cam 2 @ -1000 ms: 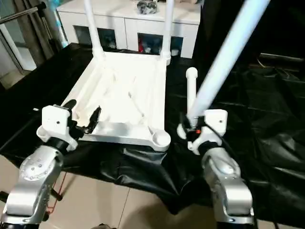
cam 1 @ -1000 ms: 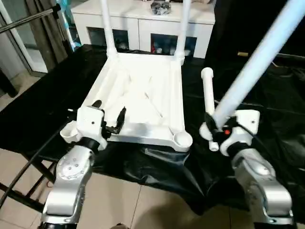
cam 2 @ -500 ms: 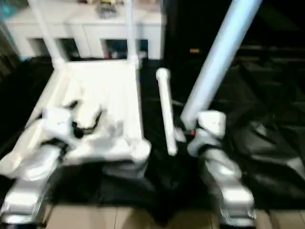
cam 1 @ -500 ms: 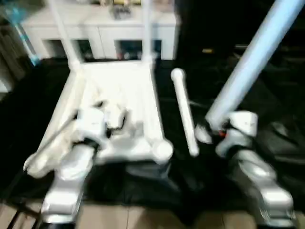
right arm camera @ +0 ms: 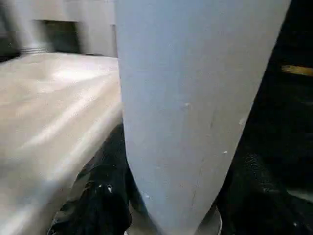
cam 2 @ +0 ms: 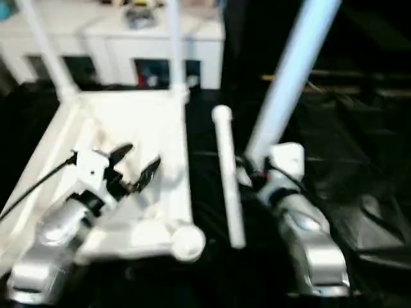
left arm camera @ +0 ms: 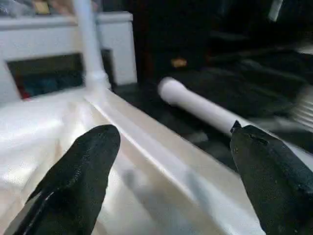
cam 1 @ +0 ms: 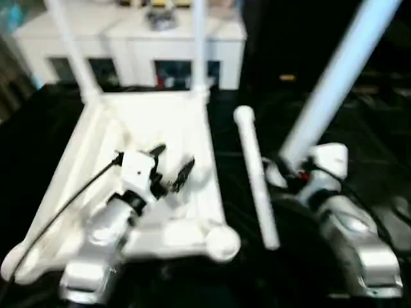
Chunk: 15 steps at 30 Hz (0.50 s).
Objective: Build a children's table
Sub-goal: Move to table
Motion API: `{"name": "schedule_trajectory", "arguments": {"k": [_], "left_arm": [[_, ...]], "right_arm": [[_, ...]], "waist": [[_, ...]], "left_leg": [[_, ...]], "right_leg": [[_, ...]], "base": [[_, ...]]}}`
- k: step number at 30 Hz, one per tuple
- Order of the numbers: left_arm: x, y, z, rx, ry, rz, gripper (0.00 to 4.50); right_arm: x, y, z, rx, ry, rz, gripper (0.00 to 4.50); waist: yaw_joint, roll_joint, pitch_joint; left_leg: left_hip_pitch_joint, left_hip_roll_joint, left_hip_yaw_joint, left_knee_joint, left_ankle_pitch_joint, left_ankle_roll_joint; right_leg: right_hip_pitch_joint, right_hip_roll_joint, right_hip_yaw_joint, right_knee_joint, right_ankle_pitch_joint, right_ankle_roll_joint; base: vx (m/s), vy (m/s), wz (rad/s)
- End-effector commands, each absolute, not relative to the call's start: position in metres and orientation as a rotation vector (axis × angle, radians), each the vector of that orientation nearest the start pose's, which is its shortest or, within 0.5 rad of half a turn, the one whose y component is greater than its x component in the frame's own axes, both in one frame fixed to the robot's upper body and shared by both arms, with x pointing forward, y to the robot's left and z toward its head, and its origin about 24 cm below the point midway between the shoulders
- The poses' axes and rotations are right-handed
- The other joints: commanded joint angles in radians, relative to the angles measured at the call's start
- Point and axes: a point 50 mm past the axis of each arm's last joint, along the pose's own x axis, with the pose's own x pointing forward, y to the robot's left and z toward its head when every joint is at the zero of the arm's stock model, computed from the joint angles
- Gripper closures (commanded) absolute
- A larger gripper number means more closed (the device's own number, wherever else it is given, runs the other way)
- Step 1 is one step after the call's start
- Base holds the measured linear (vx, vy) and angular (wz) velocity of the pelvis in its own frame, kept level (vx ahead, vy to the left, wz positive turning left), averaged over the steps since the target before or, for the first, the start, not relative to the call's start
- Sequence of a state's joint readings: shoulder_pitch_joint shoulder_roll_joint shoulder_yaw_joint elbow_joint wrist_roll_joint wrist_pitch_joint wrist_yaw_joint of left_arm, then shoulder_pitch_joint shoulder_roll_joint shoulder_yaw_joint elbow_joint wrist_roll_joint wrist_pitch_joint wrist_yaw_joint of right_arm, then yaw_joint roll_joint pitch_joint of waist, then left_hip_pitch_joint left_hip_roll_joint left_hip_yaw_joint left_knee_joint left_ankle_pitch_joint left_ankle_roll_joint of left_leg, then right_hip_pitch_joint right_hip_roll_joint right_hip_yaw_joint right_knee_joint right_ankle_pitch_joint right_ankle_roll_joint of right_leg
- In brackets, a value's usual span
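Note:
The children's table lies upside down: a white ribbed tabletop [cam 1: 128, 128] on black cloth, with two white legs [cam 1: 72, 54] [cam 1: 200, 45] upright in its far corner sockets. Its near right socket [cam 1: 222, 241] stands empty. A third leg [cam 1: 255, 176] lies loose on the cloth beside the tabletop's right edge. My left gripper [cam 1: 171, 168] hovers open over the tabletop's underside, nothing between its fingers [left arm camera: 83, 171]. My right gripper [cam 1: 290, 174] is shut on the lower end of a fourth leg [cam 1: 340, 70], which slants up and to the right; that leg [right arm camera: 195, 107] looms close in the right wrist view.
A white cabinet [cam 1: 141, 38] with dark door panes stands right behind the tabletop. Crumpled black cloth [cam 1: 372, 128] covers the work table on all sides. A thin black cable [cam 1: 64, 205] runs from my left wrist across the tabletop's left edge.
The head camera has shifted and the tabletop looks nearer. My left gripper has reached from the near edge further in over the underside. The right gripper holds its leg as before.

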<state>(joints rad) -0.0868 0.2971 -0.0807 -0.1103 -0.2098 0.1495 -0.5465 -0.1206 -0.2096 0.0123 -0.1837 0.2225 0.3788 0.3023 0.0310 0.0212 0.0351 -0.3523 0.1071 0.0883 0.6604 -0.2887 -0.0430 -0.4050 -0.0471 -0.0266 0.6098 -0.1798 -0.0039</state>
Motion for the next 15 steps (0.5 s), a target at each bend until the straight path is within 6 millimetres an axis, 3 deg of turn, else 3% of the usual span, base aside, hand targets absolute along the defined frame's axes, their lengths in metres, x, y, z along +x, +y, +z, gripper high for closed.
{"name": "schedule_trajectory", "arguments": {"k": [1,2,4,6,7,9,12,13,14,15], "left_arm": [[0.253,0.142,0.074,0.136,0.056,-0.865,0.03],[0.253,0.142,0.073,0.140,0.062,-0.878,0.02],[0.247,0.143,0.070,0.175,0.139,-1.024,0.02],[0.246,0.145,0.067,0.194,0.189,-1.091,0.02],[0.247,0.149,0.063,0.249,0.265,-1.139,0.02],[0.246,0.151,0.058,0.290,0.323,-1.223,0.02],[0.246,0.153,0.049,0.300,0.387,-1.306,0.19],[0.247,0.153,0.045,0.304,0.405,-1.319,0.30],[0.249,0.155,0.040,0.306,0.431,-1.329,0.38],[0.250,0.155,0.037,0.313,0.448,-1.337,0.41]], "right_arm": [[0.271,-0.156,0.091,-0.022,0.050,0.432,2.60],[0.271,-0.156,0.091,-0.023,0.051,0.435,2.60],[0.270,-0.156,0.091,-0.035,0.061,0.500,2.60],[0.268,-0.155,0.092,-0.043,0.070,0.549,2.60],[0.266,-0.154,0.092,-0.047,0.079,0.602,2.60],[0.264,-0.153,0.093,-0.062,0.093,0.646,2.60],[0.263,-0.154,0.092,-0.084,0.102,0.660,2.60],[0.263,-0.155,0.092,-0.089,0.102,0.658,2.60],[0.263,-0.155,0.091,-0.097,0.100,0.652,2.60],[0.263,-0.156,0.091,-0.094,0.101,0.647,2.60]], "waist": [[-0.004,0.015,-0.030],[0.002,0.009,-0.022],[0.007,0.008,-0.017],[0.004,0.007,-0.014],[0.005,0.010,-0.017],[0.006,0.012,-0.021],[0.008,0.012,-0.026],[0.007,0.011,-0.029],[0.008,0.019,-0.034],[0.006,0.016,-0.034]], "left_leg": [[0.021,0.099,-0.008,-0.113,-0.128,0.027],[0.036,0.098,0.011,-0.119,-0.260,0.012],[0.040,0.099,0.029,-0.125,-0.315,-0.008],[0.031,0.102,0.033,-0.133,-0.319,-0.022],[0.031,0.101,0.033,-0.134,-0.303,-0.026],[0.024,0.099,0.033,-0.134,-0.242,-0.017],[0.017,0.099,0.036,-0.135,-0.216,-0.010],[0.014,0.097,0.037,-0.134,-0.181,-0.005],[0.012,0.099,0.038,-0.131,-0.145,-0.005],[0.008,0.098,0.039,-0.131,-0.130,0.000]], "right_leg": [[0.044,-0.070,0.033,-0.053,-0.104,-0.230],[0.034,-0.077,0.038,-0.070,-0.266,-0.225],[0.029,-0.087,0.045,-0.083,-0.412,-0.189],[0.033,-0.090,0.051,-0.086,-0.475,-0.156],[0.032,-0.090,0.054,-0.087,-0.482,-0.140],[0.038,-0.093,0.059,-0.084,-0.436,-0.143],[0.043,-0.094,0.061,-0.084,-0.415,-0.150],[0.044,-0.092,0.061,-0.083,-0.385,-0.157],[0.048,-0.094,0.061,-0.075,-0.320,-0.177],[0.050,-0.091,0.059,-0.076,-0.295,-0.185]], "base": [[0.000,0.000,0.00],[-0.065,0.016,0.21],[-0.059,-0.003,0.21],[-0.029,-0.004,0.06],[0.000,0.000,0.00],[0.000,0.000,0.00],[0.000,0.000,0.00],[0.000,0.000,0.00],[0.000,0.000,0.00],[0.000,0.000,0.00]]}}
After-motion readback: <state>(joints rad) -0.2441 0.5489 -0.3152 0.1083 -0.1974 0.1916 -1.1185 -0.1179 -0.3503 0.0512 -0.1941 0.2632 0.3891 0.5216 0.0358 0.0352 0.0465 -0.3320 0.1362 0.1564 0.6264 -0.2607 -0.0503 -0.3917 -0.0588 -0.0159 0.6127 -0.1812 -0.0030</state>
